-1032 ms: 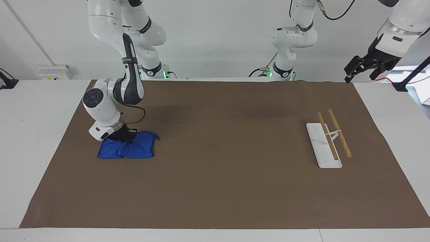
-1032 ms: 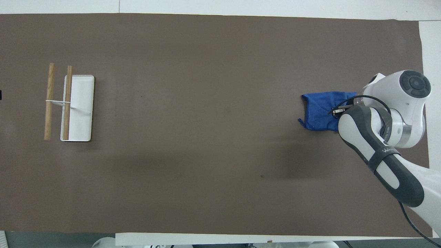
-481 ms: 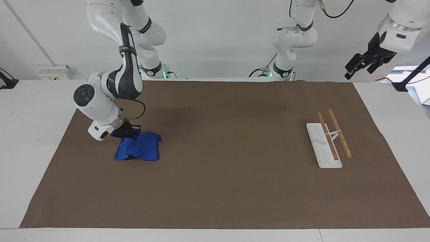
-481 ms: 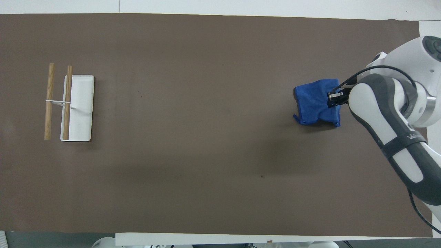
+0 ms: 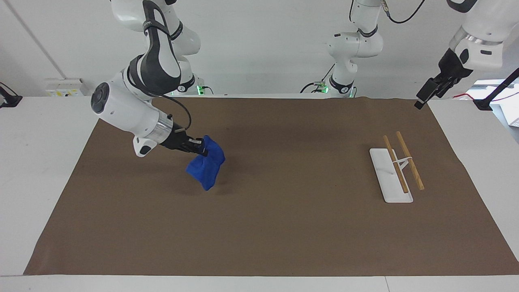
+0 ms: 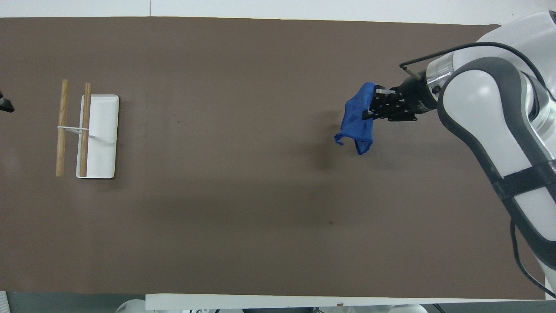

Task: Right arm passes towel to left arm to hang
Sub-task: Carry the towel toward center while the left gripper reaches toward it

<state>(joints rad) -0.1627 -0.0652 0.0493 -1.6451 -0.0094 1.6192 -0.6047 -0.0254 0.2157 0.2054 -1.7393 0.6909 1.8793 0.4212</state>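
My right gripper (image 5: 201, 149) is shut on the blue towel (image 5: 206, 167) and holds it in the air over the brown mat, toward the right arm's end of the table. The towel hangs crumpled below the fingers, clear of the mat; it also shows in the overhead view (image 6: 357, 121), at the tip of the right gripper (image 6: 374, 103). My left gripper (image 5: 425, 94) is raised high over the mat's corner at the left arm's end; only its tip (image 6: 5, 103) shows from overhead. The rack (image 5: 396, 170) with two wooden bars stands on the mat.
The brown mat (image 5: 284, 227) covers most of the white table. The rack's white base (image 6: 100, 139) and wooden bars (image 6: 63, 126) sit at the left arm's end. The left arm's white base (image 5: 352, 44) stands at the table's edge.
My right gripper has lifted the towel off the mat and carried it toward the table's middle. My left gripper has turned and shifted slightly while staying high.
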